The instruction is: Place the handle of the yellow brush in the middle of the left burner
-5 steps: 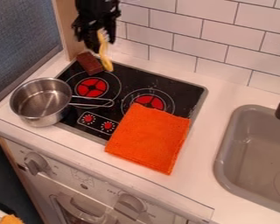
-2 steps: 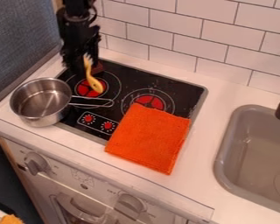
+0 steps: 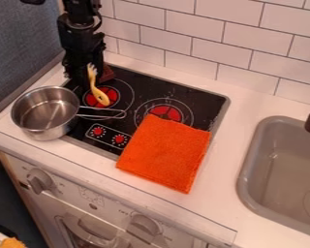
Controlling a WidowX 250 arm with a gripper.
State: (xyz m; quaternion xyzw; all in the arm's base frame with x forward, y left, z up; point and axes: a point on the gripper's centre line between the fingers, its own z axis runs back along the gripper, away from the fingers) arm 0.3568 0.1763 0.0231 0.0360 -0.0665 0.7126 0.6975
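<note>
"Claw (image 3: 84, 80) status?"
"Grasping the yellow brush (image 3: 98, 92), tilted; handle end over the left burner (image 3: 112, 92)."
"Labels?"
"From where I stand, printed marks (image 3: 91, 195) on the oven front (image 3: 66, 193), too small to read."

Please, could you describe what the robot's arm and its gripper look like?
The robot arm is black, with bulky, block-like segments and a rounded joint partway along. A thin black cable seems to loop out at its side. The gripper is black too, and it looks dark and angular against the stove. I cannot make out any markings on them.
</note>
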